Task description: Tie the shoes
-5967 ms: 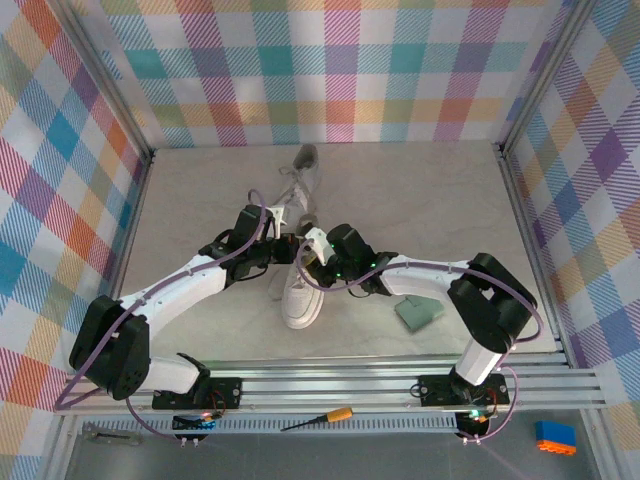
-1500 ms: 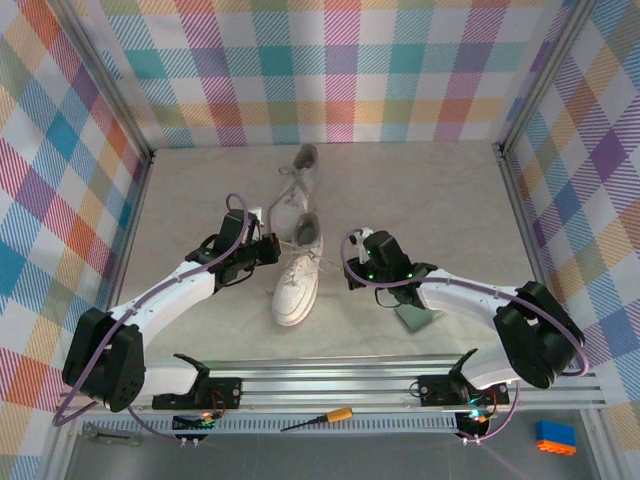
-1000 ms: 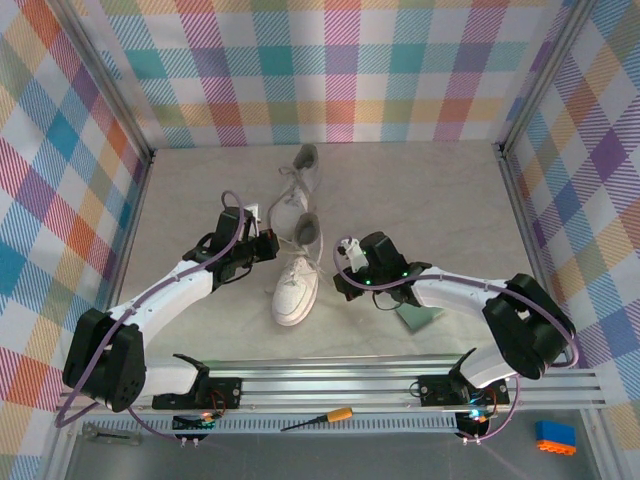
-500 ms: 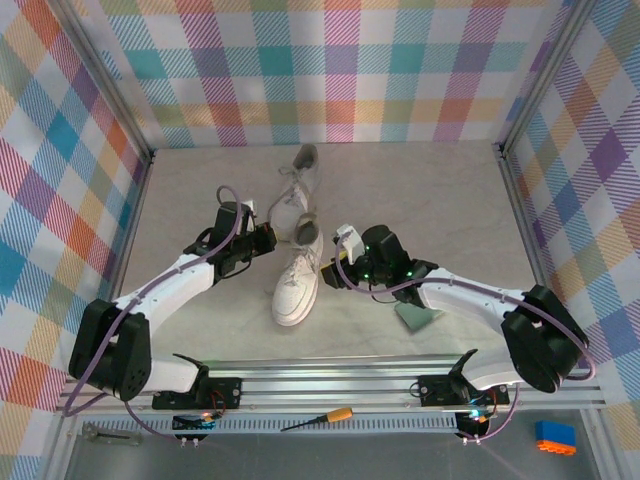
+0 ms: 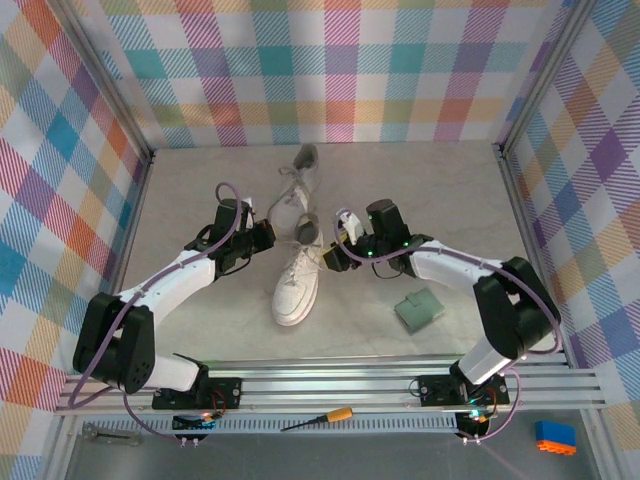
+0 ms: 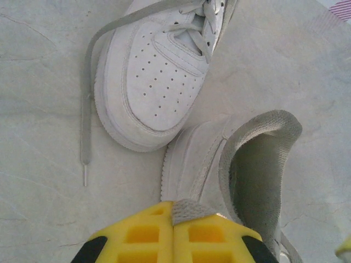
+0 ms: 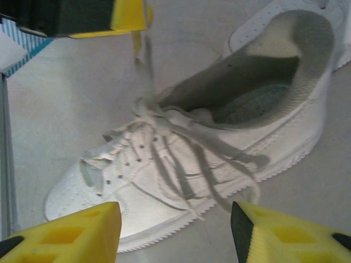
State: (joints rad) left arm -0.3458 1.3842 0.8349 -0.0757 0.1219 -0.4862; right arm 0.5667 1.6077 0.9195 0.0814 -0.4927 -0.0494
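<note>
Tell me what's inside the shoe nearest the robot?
The near shoe holds just its grey lining and insole; nothing else shows inside. The toe end of the inside is hidden under the shoe's upper.

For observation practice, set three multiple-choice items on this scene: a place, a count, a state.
1. The green pad lies: A) right of the near shoe; B) inside it; C) against the back wall.
2. White shoes in view: A) one; B) two; C) three.
3. Jaws of the left gripper are: A) open; B) shut on a lace; C) shut on the pad.
Answers: A, the pad sits apart, rightward; B, near shoe and far shoe; B, the left wrist view shows the lace pinched.
</note>
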